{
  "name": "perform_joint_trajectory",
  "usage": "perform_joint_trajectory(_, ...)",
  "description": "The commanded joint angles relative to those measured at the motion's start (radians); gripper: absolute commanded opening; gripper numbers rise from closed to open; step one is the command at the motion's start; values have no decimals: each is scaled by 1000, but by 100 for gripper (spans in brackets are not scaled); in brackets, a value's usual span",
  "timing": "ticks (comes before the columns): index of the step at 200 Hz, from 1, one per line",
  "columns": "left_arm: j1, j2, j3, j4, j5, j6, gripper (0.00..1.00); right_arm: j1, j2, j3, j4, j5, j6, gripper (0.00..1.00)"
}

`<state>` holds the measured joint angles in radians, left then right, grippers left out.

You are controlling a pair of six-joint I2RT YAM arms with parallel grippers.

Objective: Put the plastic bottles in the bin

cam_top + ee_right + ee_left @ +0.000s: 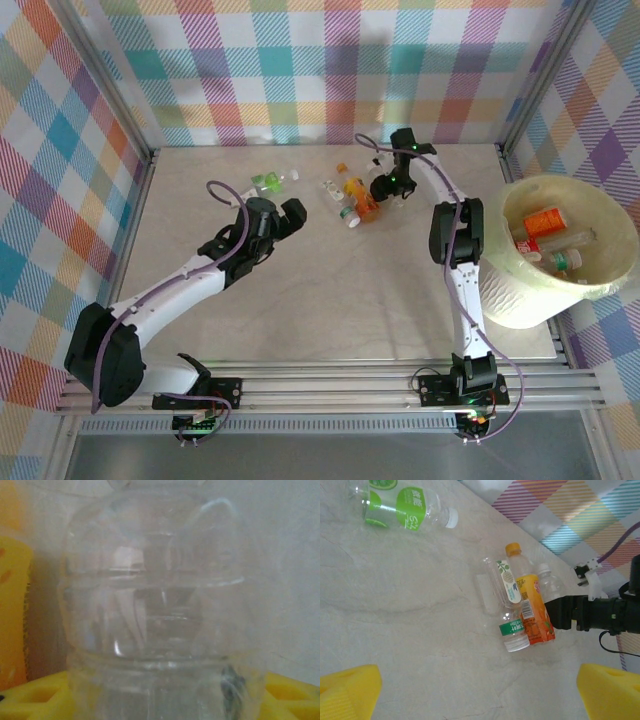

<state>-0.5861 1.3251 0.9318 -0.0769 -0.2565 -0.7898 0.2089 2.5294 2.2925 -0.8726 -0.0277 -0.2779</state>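
A: Why is the right gripper (385, 187) down in that heap at the back of the table (330, 290)?
B: Next pick, I'd say. Three bottles lie touching there. It's on the outer one, the clear bottle (155, 605) beside the orange bottle (534, 607), so no digging between them.
A: Jaws?
B: A yellow pad (30, 700) on each side of the clear bottle, partly apart. Can't tell whether they're gripping it.
A: Left gripper (287, 215)?
B: Spread wide, holding nothing, hanging over bare table near the green-labelled bottle (270, 181). Probably lined up for that one.
A: Bin (500, 290)?
B: At the table's right edge, beside the right arm. I guess that's why that arm works the heap. Several bottles are inside, with a red-labelled bottle (545, 221) on top. The others lie on the table.
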Motion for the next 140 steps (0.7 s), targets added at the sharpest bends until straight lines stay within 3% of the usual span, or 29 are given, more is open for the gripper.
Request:
perform_joint_trajectory(1,8,18,13,9,32,-4,100,4,-115,-101,43,-44,37,59)
perform_joint_trajectory(70,7,32,15,27,66,-25,100,27,-525,-530,270,-101,115,48)
perform_joint_trajectory(140,6,54,6,90,86,-61,100,71,-945,-714,309,-100,239,44)
